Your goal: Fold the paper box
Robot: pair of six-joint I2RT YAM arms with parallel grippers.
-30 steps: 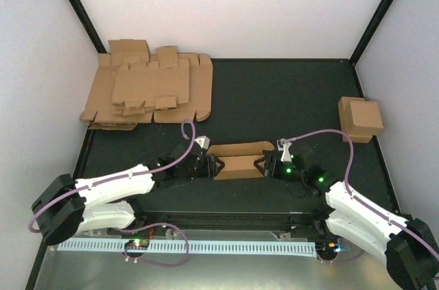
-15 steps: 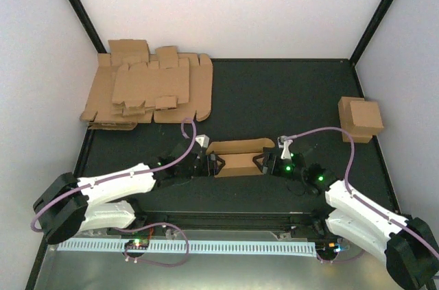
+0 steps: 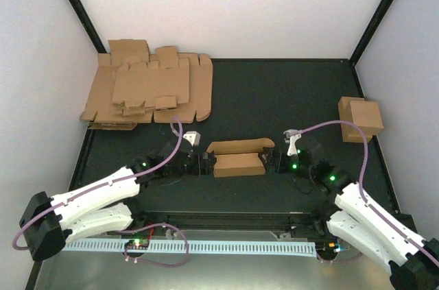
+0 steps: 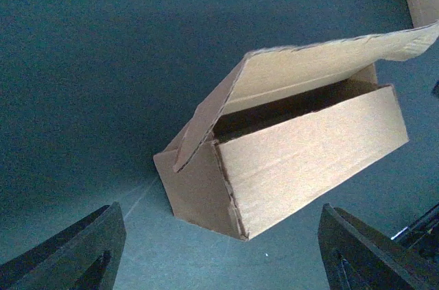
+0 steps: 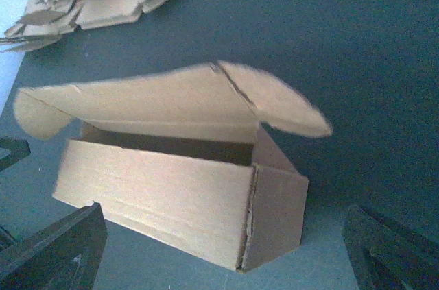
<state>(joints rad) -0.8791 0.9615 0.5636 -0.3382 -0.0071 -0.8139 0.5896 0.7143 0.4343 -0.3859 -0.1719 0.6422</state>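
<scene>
My open left gripper (image 3: 208, 164) and open right gripper (image 3: 268, 160) flank the small brown cardboard paper box (image 3: 238, 164), touching nothing; body formed; lid (image 3: 240, 145) unclosed, tucking left, I judge.

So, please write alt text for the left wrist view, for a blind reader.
A small brown paper box stands on a dark table, its lid flap raised and the inside open. The two dark fingers of the left gripper show at the bottom corners, spread wide and apart from the box.
</scene>
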